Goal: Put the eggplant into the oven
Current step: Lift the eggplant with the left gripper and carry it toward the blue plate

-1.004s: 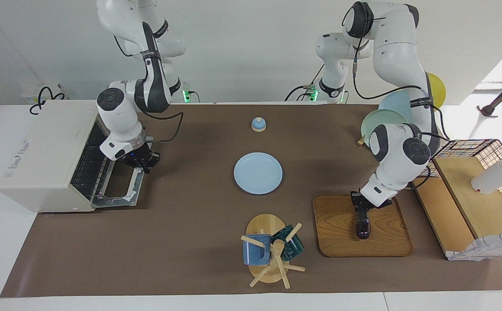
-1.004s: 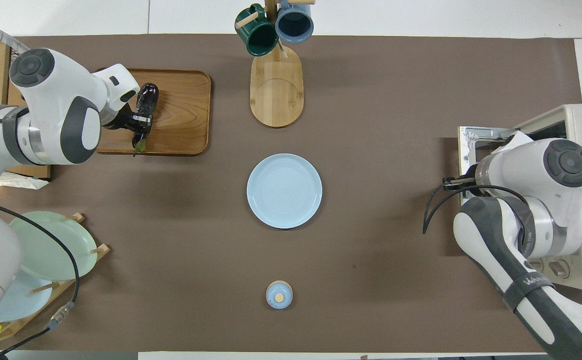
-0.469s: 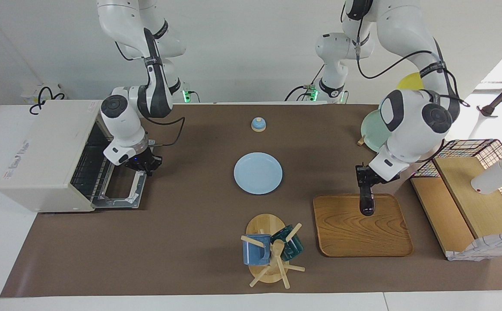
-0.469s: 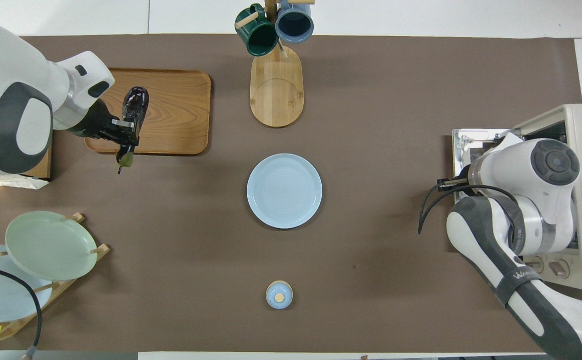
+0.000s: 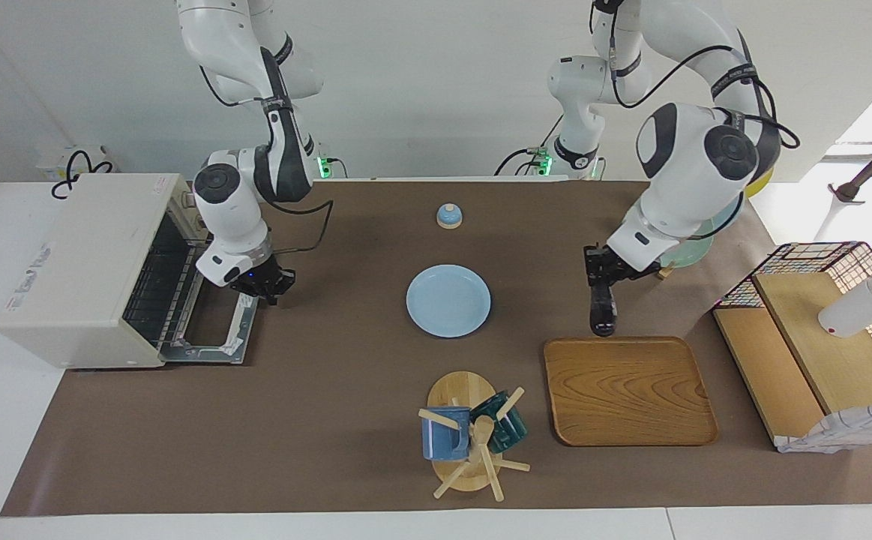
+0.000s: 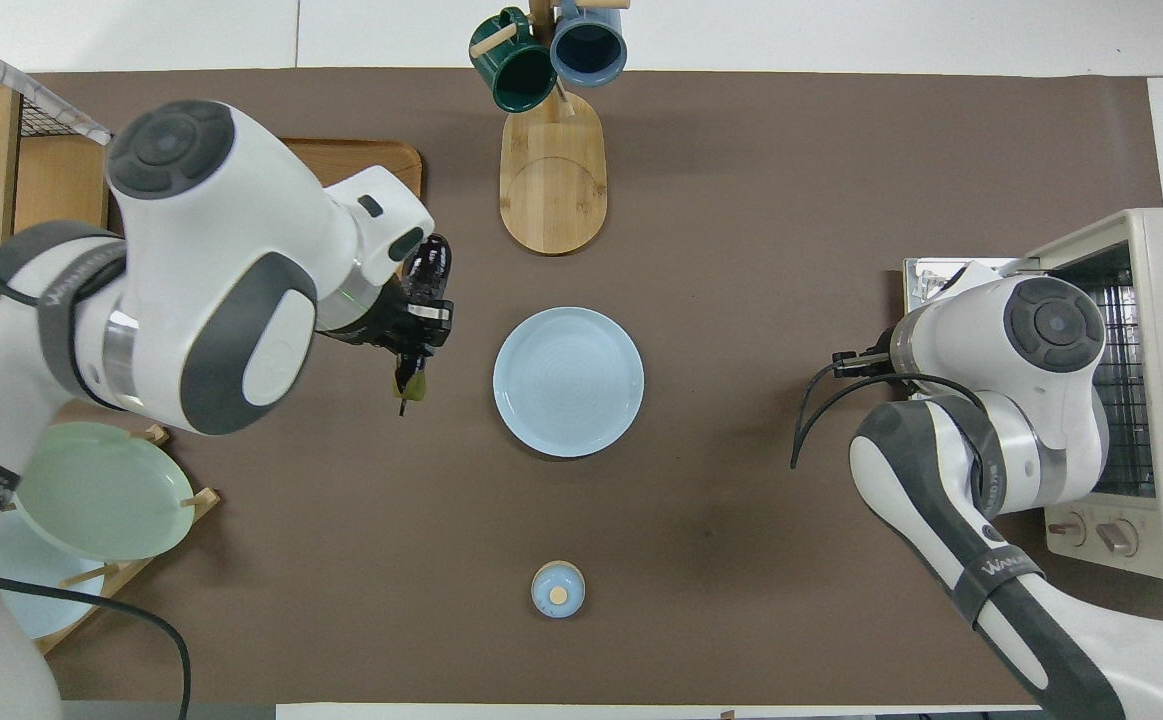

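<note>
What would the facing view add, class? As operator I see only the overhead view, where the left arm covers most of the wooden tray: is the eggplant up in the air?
Observer: Yes. The left hand holds the eggplant, which hangs below it above the mat, just off the wooden tray and touching nothing else.
Operator: Is anything lying on the tray?
Observer: No, its whole surface shows bare.
Operator: The right arm hides its own hand from me. Where is it?
Observer: The right hand is over the outer edge of the oven door, which lies folded down in front of the oven.
</note>
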### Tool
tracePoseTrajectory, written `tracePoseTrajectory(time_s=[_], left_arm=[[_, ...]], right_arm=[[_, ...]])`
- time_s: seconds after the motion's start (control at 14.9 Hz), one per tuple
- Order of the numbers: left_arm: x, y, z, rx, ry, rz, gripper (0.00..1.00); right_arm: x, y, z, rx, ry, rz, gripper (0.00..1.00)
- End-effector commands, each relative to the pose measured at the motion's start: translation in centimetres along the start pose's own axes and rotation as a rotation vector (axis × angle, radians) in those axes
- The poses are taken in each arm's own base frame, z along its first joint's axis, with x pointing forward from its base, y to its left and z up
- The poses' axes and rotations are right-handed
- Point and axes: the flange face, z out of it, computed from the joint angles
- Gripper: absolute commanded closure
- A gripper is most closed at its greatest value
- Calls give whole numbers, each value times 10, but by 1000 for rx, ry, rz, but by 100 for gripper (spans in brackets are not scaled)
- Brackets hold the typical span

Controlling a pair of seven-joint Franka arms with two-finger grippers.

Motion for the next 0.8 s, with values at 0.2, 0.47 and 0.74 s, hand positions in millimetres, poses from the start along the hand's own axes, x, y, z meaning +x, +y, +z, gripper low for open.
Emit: tracePoseTrajectory(time_s=[0.2, 0.47, 0.74], left_arm=[[-50, 71, 70, -31, 70, -28, 100], [-57, 100, 111, -33, 84, -37, 100], [-55, 115, 141, -43, 105, -65, 100]], right_arm=[[11, -1, -20, -14, 14, -58, 0], [10, 4, -22, -14, 3, -52, 0], [14, 4, -30, -15, 13, -93, 0]])
